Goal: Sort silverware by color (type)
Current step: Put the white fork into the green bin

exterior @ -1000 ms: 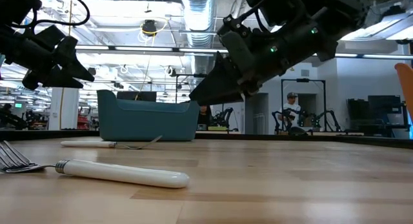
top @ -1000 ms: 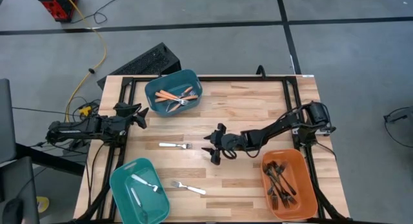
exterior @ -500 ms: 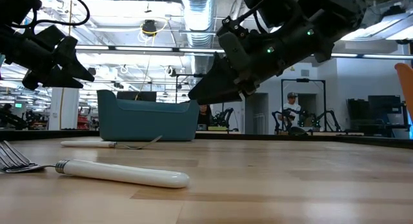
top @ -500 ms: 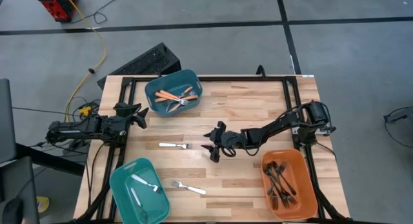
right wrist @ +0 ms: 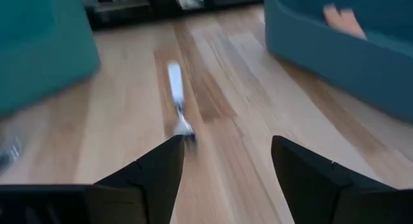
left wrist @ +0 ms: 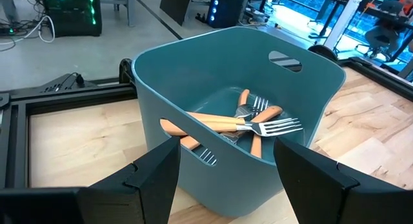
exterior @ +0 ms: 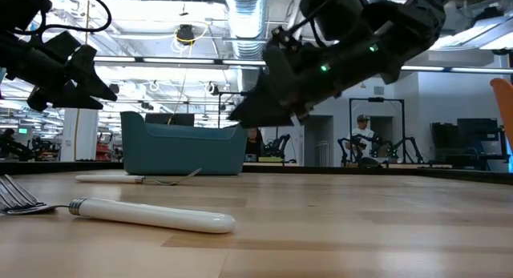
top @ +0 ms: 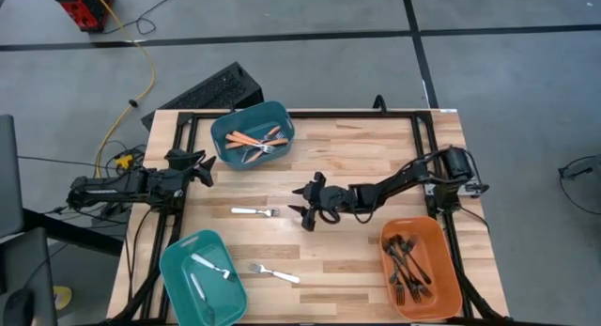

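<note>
A white fork (top: 254, 211) lies flat on the table in the middle left, and another (top: 274, 272) lies near the front edge. My right gripper (top: 300, 204) hovers open just right of the first fork (right wrist: 175, 95), fingers pointing at it and slanting down, touching nothing. My left gripper (top: 199, 166) waits open at the table's left edge, facing the far teal bin (left wrist: 239, 88) that holds orange-handled forks (left wrist: 226, 121). In the low view the near fork (exterior: 152, 214) lies in front and my right gripper (exterior: 244, 114) hangs above the table.
The far teal bin (top: 252, 134) stands at the back left. A second teal bin (top: 202, 274) with white forks is at the front left. An orange bin (top: 420, 267) with black forks is at the front right. Bare wood lies between them.
My right gripper has crept a little toward the table's far and left edges, nearer the white fork, staying open. The forks and bins have not moved.
</note>
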Motion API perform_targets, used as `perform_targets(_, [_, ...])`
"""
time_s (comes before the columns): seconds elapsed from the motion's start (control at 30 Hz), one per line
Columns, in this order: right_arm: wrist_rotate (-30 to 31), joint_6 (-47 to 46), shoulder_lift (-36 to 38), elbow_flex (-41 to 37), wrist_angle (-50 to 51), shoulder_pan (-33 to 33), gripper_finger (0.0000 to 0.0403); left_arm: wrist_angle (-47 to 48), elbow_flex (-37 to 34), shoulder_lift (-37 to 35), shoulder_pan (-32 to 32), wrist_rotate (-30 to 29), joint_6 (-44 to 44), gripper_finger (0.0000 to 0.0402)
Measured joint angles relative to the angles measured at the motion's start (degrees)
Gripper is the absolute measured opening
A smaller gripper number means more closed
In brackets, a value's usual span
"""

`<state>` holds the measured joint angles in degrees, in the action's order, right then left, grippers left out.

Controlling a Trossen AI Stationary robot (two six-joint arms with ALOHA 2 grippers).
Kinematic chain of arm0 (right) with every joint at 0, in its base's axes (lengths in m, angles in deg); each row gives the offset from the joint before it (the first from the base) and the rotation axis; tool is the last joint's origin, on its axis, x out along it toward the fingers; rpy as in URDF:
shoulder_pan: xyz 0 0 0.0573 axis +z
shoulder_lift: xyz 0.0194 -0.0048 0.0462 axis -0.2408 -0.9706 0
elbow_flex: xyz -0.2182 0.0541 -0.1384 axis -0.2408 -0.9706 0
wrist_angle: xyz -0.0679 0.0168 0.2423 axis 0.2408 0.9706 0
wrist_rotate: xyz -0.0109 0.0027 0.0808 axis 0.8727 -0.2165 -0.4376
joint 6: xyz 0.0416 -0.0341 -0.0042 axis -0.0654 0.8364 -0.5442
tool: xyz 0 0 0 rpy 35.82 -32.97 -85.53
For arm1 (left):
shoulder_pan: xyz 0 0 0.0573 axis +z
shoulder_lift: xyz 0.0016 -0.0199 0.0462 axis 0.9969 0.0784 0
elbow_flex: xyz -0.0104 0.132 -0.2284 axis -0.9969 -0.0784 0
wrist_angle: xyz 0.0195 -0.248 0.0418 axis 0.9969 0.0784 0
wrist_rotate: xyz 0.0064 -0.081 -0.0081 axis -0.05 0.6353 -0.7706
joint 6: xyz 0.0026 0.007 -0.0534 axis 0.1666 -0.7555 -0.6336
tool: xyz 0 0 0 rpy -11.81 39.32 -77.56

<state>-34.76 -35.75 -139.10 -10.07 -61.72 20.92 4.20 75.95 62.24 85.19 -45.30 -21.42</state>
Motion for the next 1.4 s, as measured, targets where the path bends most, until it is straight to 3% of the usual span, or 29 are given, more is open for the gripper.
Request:
perform_targets(0.53, [-1.2, 9.0, -7.2, 9.2, -0.7, -0.1, 0.0260, 0.0, 0.0, 0.0, 0.0, 0.0, -0.2, 0.0235])
perform_targets(0.8, [-2.8, 9.1, -8.0, 9.5, -0.2, -1.3, 0.0260, 0.0, 0.0, 0.0, 0.0, 0.0, -0.4, 0.0235])
perform_targets(0.97, [-9.2, 9.9, -8.0, 9.5, -0.1, -2.7, 0.0260, 0.0, 0.0, 0.0, 0.0, -0.1, -0.4, 0.0235])
perform_targets(1.4, [-9.2, 18.2, -8.0, 9.8, -3.6, -3.4, 0.0260, 0.0, 0.0, 0.0, 0.0, -0.2, -0.4, 0.0235])
